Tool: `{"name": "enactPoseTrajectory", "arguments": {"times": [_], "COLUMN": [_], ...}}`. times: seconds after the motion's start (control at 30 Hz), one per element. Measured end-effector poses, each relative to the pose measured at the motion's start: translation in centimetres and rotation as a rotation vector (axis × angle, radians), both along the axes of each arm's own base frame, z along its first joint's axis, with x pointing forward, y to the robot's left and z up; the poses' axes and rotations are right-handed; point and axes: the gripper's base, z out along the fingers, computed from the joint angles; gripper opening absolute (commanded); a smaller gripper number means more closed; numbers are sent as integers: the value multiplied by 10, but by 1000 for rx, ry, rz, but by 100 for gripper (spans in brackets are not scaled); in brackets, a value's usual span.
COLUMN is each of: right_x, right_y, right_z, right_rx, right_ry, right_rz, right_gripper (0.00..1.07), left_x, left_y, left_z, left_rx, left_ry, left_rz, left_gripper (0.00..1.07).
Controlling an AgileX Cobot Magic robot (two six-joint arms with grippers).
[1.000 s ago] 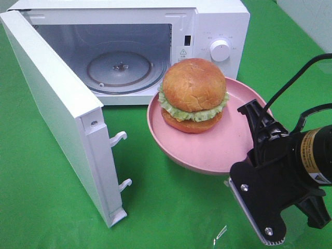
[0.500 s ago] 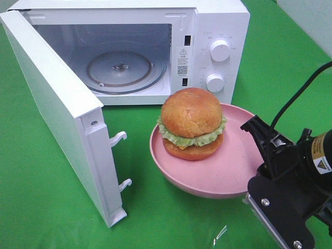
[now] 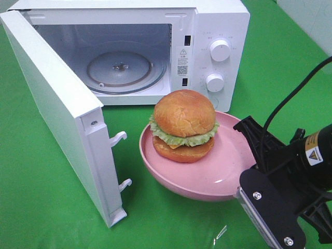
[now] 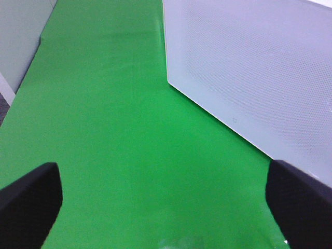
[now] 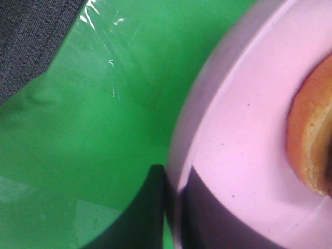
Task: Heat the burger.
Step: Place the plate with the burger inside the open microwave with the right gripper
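— Where do we find the burger (image 3: 184, 126)?
— We see it sitting a little off-centre on the pink plate (image 3: 212, 179), on the side away from the right arm. The plate is in front of the white microwave (image 3: 218, 21), just below the two knobs (image 3: 220, 50).
— And is the plate flat on the green desk (image 3: 41, 207)?
— It looks tilted to us, and we cannot tell whether its underside touches the desk.
— What about the right claw (image 5: 174, 210)?
— We see it clamped on the plate's rim, one dark finger above the rim and one below. The wrist view shows the bun's edge close by.
— And the microwave itself?
— Its door (image 3: 52, 114) is swung wide open, and the glass tray (image 3: 119, 67) inside is bare.
— The left claw (image 4: 166, 207)?
— We see it only in its own wrist view. Its tips are spread far apart over the desk with nothing between them, and the door's outer face is beside it.
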Motion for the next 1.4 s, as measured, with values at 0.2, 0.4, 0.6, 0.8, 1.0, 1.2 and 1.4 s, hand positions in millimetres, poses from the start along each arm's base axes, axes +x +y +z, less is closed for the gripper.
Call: {"name": "enactPoseTrajectory", "arguments": {"times": [0.2, 0.4, 0.6, 0.8, 1.0, 1.2, 1.4], "right_x": [9, 14, 28, 42, 62, 73, 80], "right_y": [3, 4, 13, 24, 39, 48, 54], "right_z": [1, 5, 21, 23, 25, 26, 20], "right_rx": [-57, -75, -56, -60, -59, -50, -55], "right_ry": [-41, -67, -122, -120, -124, -133, -125], "right_rz": [53, 51, 45, 44, 43, 44, 47], "right_gripper": [0, 0, 0, 0, 0, 0, 0], "left_x": [0, 0, 0, 0, 0, 0, 0], "left_y": [0, 0, 0, 0, 0, 0, 0], "left_z": [0, 0, 0, 0, 0, 0, 0], "left_rx": [0, 0, 0, 0, 0, 0, 0], "left_ry": [0, 0, 0, 0, 0, 0, 0], "left_rz": [0, 0, 0, 0, 0, 0, 0], "left_gripper": [100, 100, 100, 100, 100, 100, 100]}}
